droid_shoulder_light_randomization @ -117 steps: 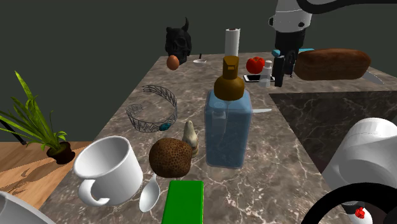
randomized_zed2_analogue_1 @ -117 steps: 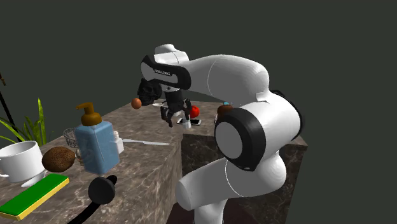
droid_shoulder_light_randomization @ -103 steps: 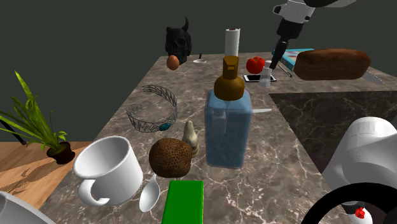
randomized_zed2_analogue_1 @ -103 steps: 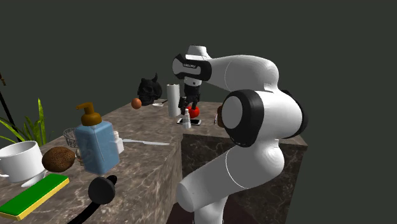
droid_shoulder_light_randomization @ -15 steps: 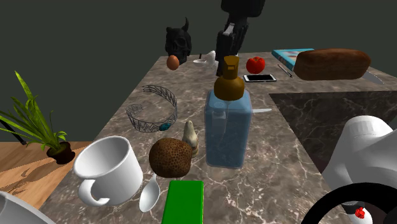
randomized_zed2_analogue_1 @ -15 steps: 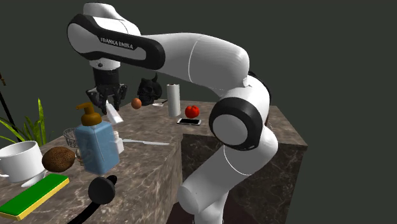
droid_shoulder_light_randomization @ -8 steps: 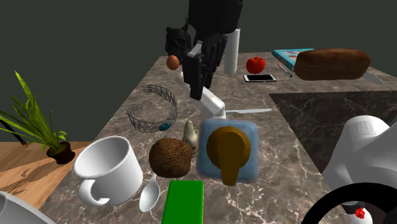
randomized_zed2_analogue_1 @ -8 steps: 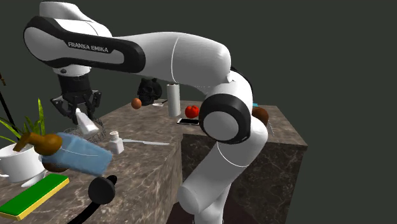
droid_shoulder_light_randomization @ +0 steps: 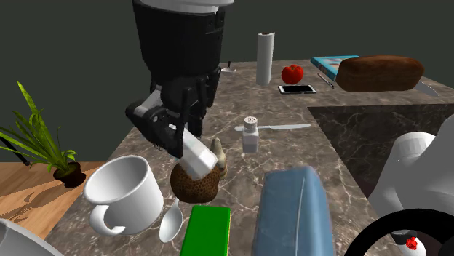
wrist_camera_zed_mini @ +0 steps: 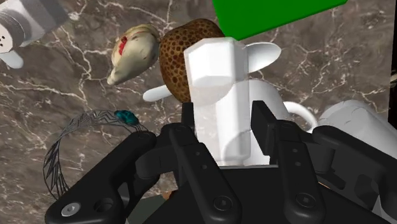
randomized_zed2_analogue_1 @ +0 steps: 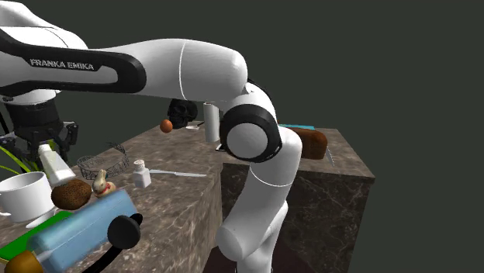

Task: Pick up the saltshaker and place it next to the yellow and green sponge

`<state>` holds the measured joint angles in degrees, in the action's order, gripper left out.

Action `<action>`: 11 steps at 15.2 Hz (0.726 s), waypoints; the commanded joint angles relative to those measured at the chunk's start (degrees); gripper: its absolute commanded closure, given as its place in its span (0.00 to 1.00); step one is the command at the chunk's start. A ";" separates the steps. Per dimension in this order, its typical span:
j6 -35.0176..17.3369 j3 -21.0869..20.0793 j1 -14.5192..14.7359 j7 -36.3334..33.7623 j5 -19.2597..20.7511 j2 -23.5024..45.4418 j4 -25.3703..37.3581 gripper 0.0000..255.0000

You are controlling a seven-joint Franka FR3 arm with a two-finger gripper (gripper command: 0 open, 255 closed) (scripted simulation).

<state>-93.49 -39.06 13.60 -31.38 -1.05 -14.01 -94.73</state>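
A black claw (wrist_camera_zed_mini: 224, 116) is clamped on a tilted white saltshaker (droid_shoulder_light_randomization: 195, 158), with a finger (wrist_camera_zed_mini: 270, 130) pressed to each side in the wrist view. It hangs above one brown ball (droid_shoulder_light_randomization: 190, 185), near one white mug (droid_shoulder_light_randomization: 124, 190) and one green sponge (droid_shoulder_light_randomization: 207, 231). One blue soap bottle (droid_shoulder_light_randomization: 295, 214) lies on its side by the tabletop (droid_shoulder_light_randomization: 320, 156) near edge, just beside the sponge; a second small shaker (droid_shoulder_light_randomization: 250, 134) stands in open room behind.
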 commanded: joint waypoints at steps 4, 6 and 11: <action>1.81 -9.23 2.02 -11.12 9.99 13.37 10.70 1.00; 3.57 -11.86 5.16 -15.84 15.78 19.96 15.84 1.00; 5.64 -12.57 12.94 -21.89 24.20 29.64 23.03 1.00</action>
<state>-87.51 -51.69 25.99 -52.65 22.55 14.97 -71.71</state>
